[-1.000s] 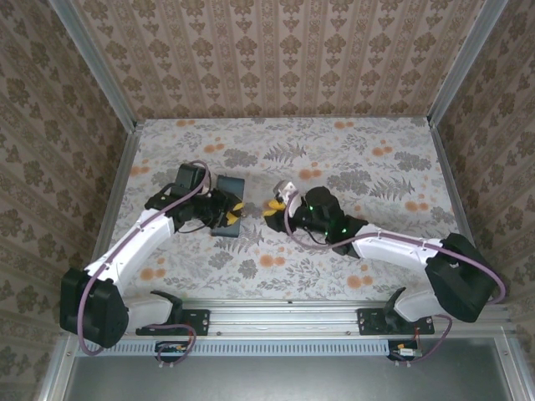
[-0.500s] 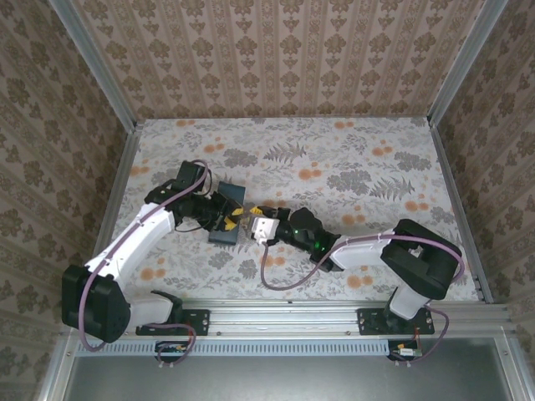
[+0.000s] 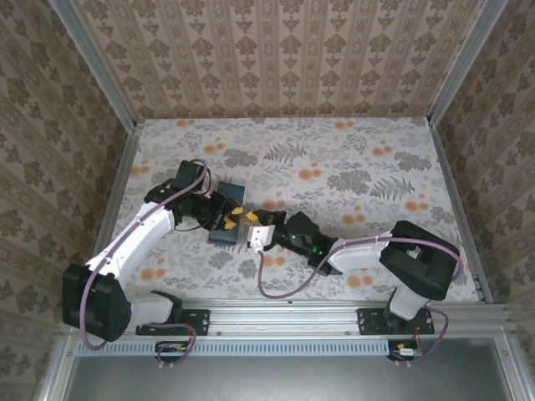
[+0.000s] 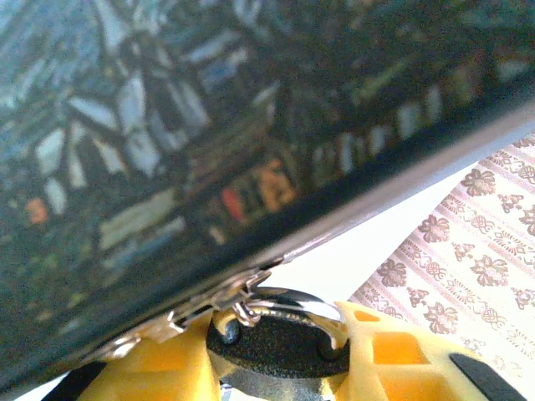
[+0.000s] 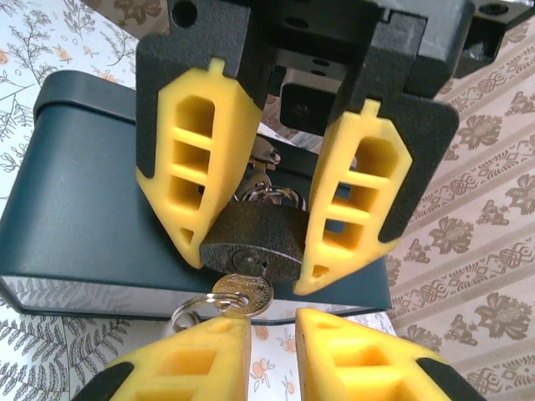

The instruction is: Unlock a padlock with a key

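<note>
The small dark padlock hangs by its thin metal shackle from the hasp of the dark-blue painted box. My left gripper is shut on the padlock body, one yellow finger on each side; it also appears at the box's near side. The key is stuck in the keyhole on the padlock's underside, its round head and split ring hanging out. My right gripper faces the padlock from below, jaws a narrow gap apart with nothing between them. The key head lies just past its left fingertip.
The box stands tilted on the floral tabletop, its painted lid filling the left wrist view. Patterned walls close in the table on three sides. Both arms meet left of centre; a purple cable loops under the right arm.
My right arm has swung left and low, bringing its gripper up to the padlock, and its jaws have narrowed. The left gripper and box shifted slightly and kept the padlock.
</note>
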Motion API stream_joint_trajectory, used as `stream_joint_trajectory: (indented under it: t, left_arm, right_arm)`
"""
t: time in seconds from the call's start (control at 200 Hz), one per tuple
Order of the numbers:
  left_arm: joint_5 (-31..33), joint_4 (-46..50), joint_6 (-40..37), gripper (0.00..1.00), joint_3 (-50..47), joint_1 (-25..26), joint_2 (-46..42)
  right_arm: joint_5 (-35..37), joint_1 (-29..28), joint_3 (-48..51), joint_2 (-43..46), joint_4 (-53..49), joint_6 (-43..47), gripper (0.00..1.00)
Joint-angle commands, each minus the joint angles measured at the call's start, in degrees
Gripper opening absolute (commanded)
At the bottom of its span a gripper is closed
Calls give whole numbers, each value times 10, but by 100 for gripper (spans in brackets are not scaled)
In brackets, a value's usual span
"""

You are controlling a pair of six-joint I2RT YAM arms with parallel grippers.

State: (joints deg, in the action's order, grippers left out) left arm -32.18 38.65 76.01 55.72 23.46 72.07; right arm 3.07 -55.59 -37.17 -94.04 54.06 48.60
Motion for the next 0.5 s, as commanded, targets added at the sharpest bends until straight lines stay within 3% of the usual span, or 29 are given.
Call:
stream_joint_trajectory:
  t: [0.0, 0.495]
  left_arm:
    - [-8, -9, -2, 11, 15, -5, -6]
    - [-7, -22, 8, 11, 7, -2, -10]
  right_arm:
    - [7, -7, -22, -9, 9, 20, 21]
    - [12, -26, -40, -24, 11, 45, 24]
